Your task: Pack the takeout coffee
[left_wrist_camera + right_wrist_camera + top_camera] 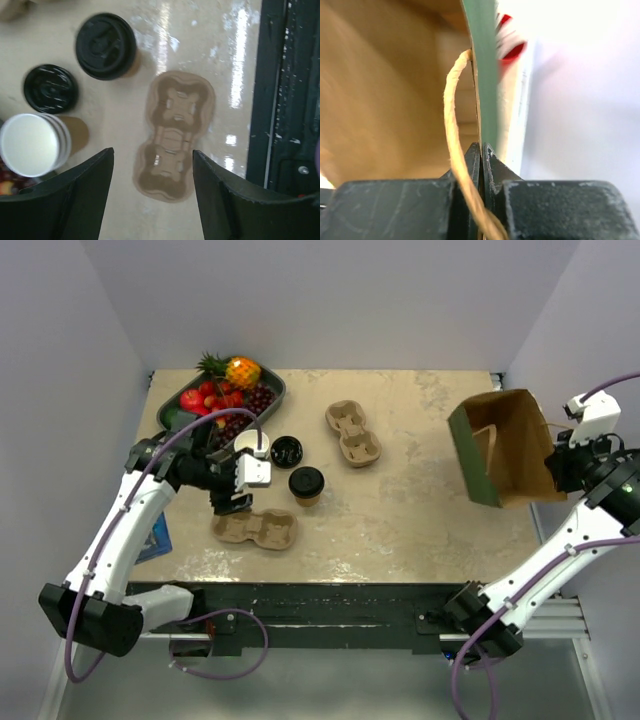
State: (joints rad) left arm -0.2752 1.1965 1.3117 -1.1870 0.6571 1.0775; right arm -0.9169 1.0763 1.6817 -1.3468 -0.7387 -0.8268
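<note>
— Over the near carrier (255,529) (175,135), what of the left gripper (232,502) (152,160)?
— Jaws well apart; nothing held; the carrier lies below, between its fingers (85,200).
— The coffee?
— One lidded cup (306,483) (106,46) upright just beyond the carrier; a stack of open cups (257,443) (30,145) farther beyond, a loose lid (286,451) (50,88) beside it.
— The right gripper (560,465) (481,150)?
— Well right of the carrier; jaws pinched tight on the bag (510,445) (482,50) at its edge; twine handle (451,115) alongside.
</note>
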